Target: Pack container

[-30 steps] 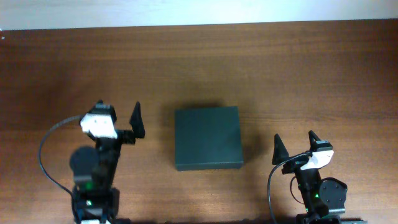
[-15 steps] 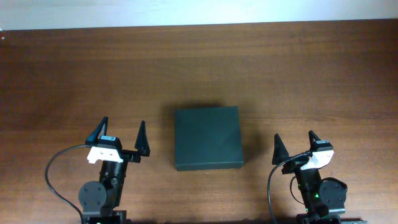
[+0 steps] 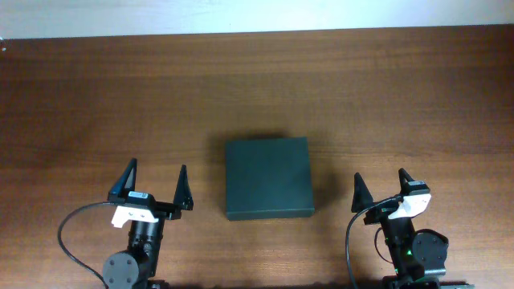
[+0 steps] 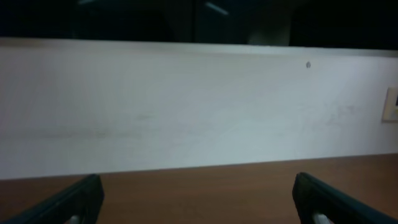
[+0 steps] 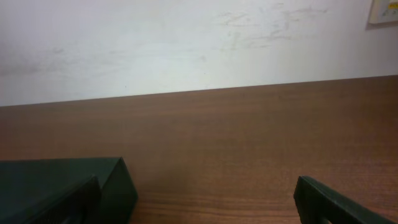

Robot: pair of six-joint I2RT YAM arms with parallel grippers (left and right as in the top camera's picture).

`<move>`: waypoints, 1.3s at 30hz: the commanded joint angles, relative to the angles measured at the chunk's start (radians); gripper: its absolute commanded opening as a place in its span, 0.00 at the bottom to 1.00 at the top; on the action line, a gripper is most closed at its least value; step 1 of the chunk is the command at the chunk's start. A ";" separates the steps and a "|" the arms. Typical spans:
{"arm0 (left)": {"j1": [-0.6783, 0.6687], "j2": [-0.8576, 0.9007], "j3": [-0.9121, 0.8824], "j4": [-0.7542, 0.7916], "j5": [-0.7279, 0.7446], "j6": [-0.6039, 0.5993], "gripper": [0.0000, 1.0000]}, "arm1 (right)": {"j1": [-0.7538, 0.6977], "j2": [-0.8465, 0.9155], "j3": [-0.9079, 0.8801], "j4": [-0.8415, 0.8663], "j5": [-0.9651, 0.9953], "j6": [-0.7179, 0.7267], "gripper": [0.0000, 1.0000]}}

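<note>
The container (image 3: 267, 177) is a dark greenish-black rectangular box with its lid shut, lying in the middle of the table. My left gripper (image 3: 156, 181) is open and empty, to the left of the box near the front edge. My right gripper (image 3: 381, 187) is open and empty, to the right of the box. In the right wrist view the box's corner (image 5: 68, 186) shows at the lower left, beside my right gripper (image 5: 199, 208). The left wrist view shows mostly white wall above a strip of bare table between my left gripper's fingers (image 4: 199, 205); the box is out of that view.
The brown wooden table (image 3: 385, 88) runs back to a white wall (image 4: 186, 106). A wall socket (image 5: 384, 9) sits at the far right on the wall. No other objects show on the table.
My left arm has drawn back toward the front edge, its gripper turning to face straight ahead. The right arm and the box have not moved.
</note>
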 commanded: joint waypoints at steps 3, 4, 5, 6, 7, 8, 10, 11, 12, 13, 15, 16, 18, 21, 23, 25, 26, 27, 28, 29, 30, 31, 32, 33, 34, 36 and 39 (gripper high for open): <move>-0.004 -0.110 -0.020 -0.066 0.013 0.013 0.99 | 0.004 -0.011 -0.005 -0.006 -0.005 0.005 0.99; -0.004 -0.127 -0.020 -0.082 0.013 0.021 0.99 | 0.004 -0.011 -0.005 -0.007 -0.005 0.005 0.99; -0.004 -0.147 -0.020 -0.098 0.013 0.032 0.99 | 0.004 -0.011 -0.005 -0.006 -0.005 0.005 0.99; -0.004 -0.164 -0.020 -0.112 0.013 0.032 0.99 | 0.004 -0.011 -0.005 -0.007 -0.005 0.005 0.99; -0.004 -0.182 -0.020 -0.125 0.013 0.035 0.99 | 0.004 -0.011 -0.005 -0.007 -0.005 0.005 0.99; -0.004 -0.196 -0.020 -0.139 0.013 0.039 0.99 | 0.004 -0.011 -0.005 -0.007 -0.005 0.005 0.99; -0.004 -0.194 -0.020 -0.145 0.013 0.047 0.99 | 0.004 -0.011 -0.005 -0.007 -0.005 0.005 0.99; -0.004 -0.193 -0.020 -0.148 0.013 0.051 0.99 | 0.004 -0.011 -0.005 -0.006 -0.005 0.005 0.99; -0.004 -0.193 -0.020 -0.148 0.013 0.056 0.99 | 0.004 -0.011 -0.005 -0.007 -0.005 0.005 0.99; -0.004 -0.193 -0.020 -0.147 0.013 0.063 0.99 | 0.004 -0.011 -0.005 -0.006 -0.005 0.005 0.99; -0.004 -0.194 -0.020 -0.148 0.012 0.087 0.99 | 0.004 -0.011 -0.005 -0.007 -0.005 0.005 0.99; -0.004 -0.193 -0.020 -0.152 0.009 0.100 0.99 | 0.005 -0.011 -0.005 -0.006 -0.005 0.005 0.99; -0.004 -0.194 -0.020 -0.178 0.008 0.116 0.99 | 0.004 -0.011 -0.005 -0.007 -0.005 0.005 0.99; -0.004 -0.194 -0.020 -0.262 -0.003 0.118 0.99 | 0.004 -0.011 -0.005 -0.007 -0.005 0.005 0.99; -0.004 -0.193 -0.020 -0.304 -0.006 0.118 0.99 | 0.004 -0.011 -0.005 -0.007 -0.005 0.005 0.99; -0.004 -0.194 -0.020 -0.334 -0.014 0.119 0.99 | 0.004 -0.011 -0.005 -0.007 -0.005 0.005 0.99; -0.004 -0.194 -0.020 -0.350 -0.022 0.119 0.99 | 0.004 -0.011 -0.005 -0.007 -0.005 0.005 0.99; -0.004 -0.193 -0.020 -0.366 -0.032 0.119 0.99 | 0.004 -0.011 -0.005 -0.007 -0.005 0.005 0.99; -0.004 -0.194 -0.020 -0.388 -0.040 0.119 0.99 | 0.004 -0.011 -0.005 -0.007 -0.005 0.005 0.99; -0.004 -0.194 -0.020 -0.409 -0.045 0.119 0.99 | 0.004 -0.011 -0.005 -0.007 -0.005 0.005 0.99; -0.004 -0.194 -0.020 -0.430 -0.052 0.119 0.99 | 0.004 -0.011 -0.005 -0.007 -0.005 0.005 0.99; -0.004 -0.194 -0.020 -0.447 -0.060 0.119 0.99 | 0.004 -0.011 -0.005 -0.007 -0.005 0.005 0.99; -0.004 -0.194 -0.020 -0.464 -0.069 0.119 0.99 | 0.004 -0.011 -0.005 -0.007 -0.005 0.005 0.99; -0.004 -0.194 -0.020 -0.479 -0.081 0.119 0.99 | 0.004 -0.011 -0.005 -0.007 -0.005 0.005 0.99; -0.004 -0.194 -0.020 -0.491 -0.095 0.119 0.99 | 0.004 -0.011 -0.005 -0.007 -0.005 0.005 0.99; -0.004 -0.194 -0.020 -0.495 -0.125 0.119 0.99 | 0.004 -0.011 -0.005 -0.007 -0.005 0.005 0.99; -0.004 -0.194 -0.020 -0.498 -0.156 0.122 0.99 | 0.004 -0.011 -0.005 -0.007 -0.005 0.005 0.99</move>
